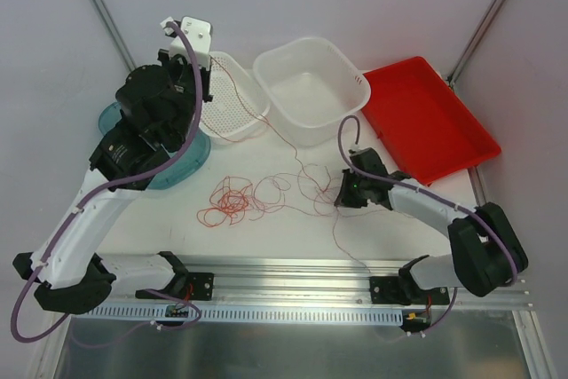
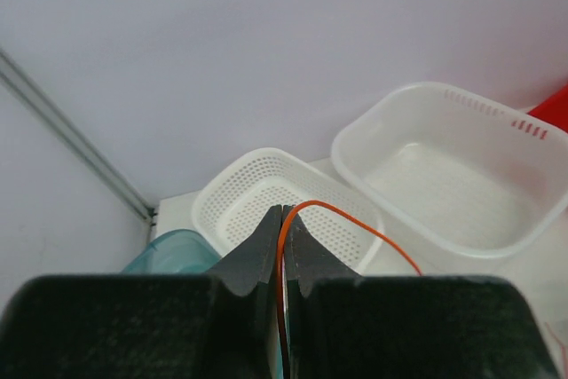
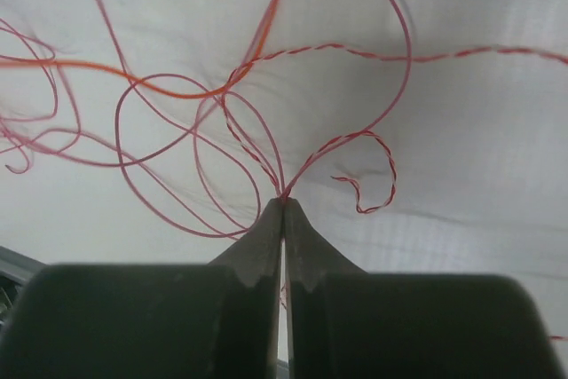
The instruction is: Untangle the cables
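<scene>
Right wrist view has the right claw (image 3: pixel 282 203) pressed together, its tips pinching a few thin strands where they meet; the cables (image 3: pixel 177 93) fan out beyond the tips in loose loops, one twisted length curling off to the claw's right; left wrist view has the left claw (image 2: pixel 282 212) likewise pressed tight on a single orange strand (image 2: pixel 355 218), which arcs out of the tips and away to its right, above the white mesh basket (image 2: pixel 222 203), the white tub (image 2: pixel 444 184) beyond it; from overhead the main knot (image 1: pixel 247 197) lies on the table (image 1: pixel 266 244) between the claws, nearer the right one; the step looks like drawing one strand free; a slow, steady pull apart seems best, watching that loops slide open rather than cinch, easing off if the knot lifts as one lump; wire this thin may slip from the tips or kink.
</scene>
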`<action>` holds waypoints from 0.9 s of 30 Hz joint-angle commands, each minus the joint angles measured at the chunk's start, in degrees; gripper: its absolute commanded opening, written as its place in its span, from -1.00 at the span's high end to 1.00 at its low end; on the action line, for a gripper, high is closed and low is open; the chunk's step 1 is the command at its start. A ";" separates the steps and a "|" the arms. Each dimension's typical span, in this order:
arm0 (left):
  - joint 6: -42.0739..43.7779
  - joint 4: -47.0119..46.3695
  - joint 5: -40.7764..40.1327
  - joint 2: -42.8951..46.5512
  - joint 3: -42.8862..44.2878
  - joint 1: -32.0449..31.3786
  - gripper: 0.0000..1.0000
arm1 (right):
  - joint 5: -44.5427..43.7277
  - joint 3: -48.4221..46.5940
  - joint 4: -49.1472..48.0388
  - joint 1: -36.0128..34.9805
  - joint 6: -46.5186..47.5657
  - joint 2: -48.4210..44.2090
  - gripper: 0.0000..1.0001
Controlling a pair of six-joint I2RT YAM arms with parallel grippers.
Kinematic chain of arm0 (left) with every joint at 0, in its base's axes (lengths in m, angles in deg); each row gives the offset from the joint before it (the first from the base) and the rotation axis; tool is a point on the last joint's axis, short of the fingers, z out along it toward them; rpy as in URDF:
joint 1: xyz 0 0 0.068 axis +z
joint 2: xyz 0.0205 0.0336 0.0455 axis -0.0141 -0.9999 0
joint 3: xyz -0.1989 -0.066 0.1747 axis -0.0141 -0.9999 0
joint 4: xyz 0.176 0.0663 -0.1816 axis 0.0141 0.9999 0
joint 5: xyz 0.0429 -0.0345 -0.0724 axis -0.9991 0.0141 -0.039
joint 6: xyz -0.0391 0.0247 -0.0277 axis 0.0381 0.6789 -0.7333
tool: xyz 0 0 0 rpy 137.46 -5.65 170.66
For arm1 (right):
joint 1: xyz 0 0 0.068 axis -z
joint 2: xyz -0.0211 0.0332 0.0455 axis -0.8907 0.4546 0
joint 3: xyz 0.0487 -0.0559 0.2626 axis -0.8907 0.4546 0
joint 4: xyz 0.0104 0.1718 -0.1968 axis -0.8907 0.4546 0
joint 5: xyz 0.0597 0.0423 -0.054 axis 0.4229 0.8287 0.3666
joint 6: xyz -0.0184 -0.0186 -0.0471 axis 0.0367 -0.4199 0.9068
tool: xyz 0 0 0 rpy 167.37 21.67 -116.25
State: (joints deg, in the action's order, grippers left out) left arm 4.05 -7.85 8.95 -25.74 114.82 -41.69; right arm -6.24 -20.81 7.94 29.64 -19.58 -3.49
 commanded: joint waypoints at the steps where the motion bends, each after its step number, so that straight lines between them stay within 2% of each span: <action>1: 6.65 -0.59 -5.44 1.96 2.78 2.33 1.00 | -1.14 2.23 4.95 5.18 0.20 -5.44 0.99; 5: 8.25 -0.59 -7.29 3.10 2.26 4.79 1.00 | 0.53 3.65 7.06 11.25 0.28 -9.84 0.99; 12: 5.43 -0.59 -0.97 1.88 2.95 5.50 1.00 | 3.52 -0.04 10.31 10.82 3.01 -12.22 0.95; 17: 5.35 -0.67 -1.66 -0.32 6.38 7.17 1.00 | 0.88 -0.75 12.50 10.38 4.59 -12.31 0.90; 19: 4.82 -0.58 -0.35 -0.59 7.79 7.35 1.00 | 2.19 -0.40 12.33 10.29 5.20 -12.04 0.78; 20: 4.73 -0.59 1.22 -0.67 8.06 7.34 1.00 | 2.63 -0.31 12.25 10.03 5.73 -12.13 0.60; 22: 4.73 -0.50 1.76 -1.28 8.85 7.35 1.00 | 3.17 -0.57 12.42 9.51 6.17 -12.57 0.36; 23: 4.99 -0.50 1.94 -1.55 9.72 7.34 1.00 | 2.99 -1.01 13.20 8.81 6.87 -13.01 0.15; 25: 5.34 -0.59 1.68 -2.43 10.78 7.52 1.00 | 1.41 -2.59 14.35 7.93 7.58 -13.27 -0.02; 27: 4.30 -0.50 3.51 -2.69 11.84 7.43 1.00 | 0.36 -4.25 16.02 7.40 8.63 -13.71 -0.11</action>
State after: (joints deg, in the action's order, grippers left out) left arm 8.90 -7.09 9.89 -28.01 123.74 -34.70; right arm -4.69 -20.79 21.21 38.08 -13.44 -14.87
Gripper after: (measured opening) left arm 0.003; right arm 0.532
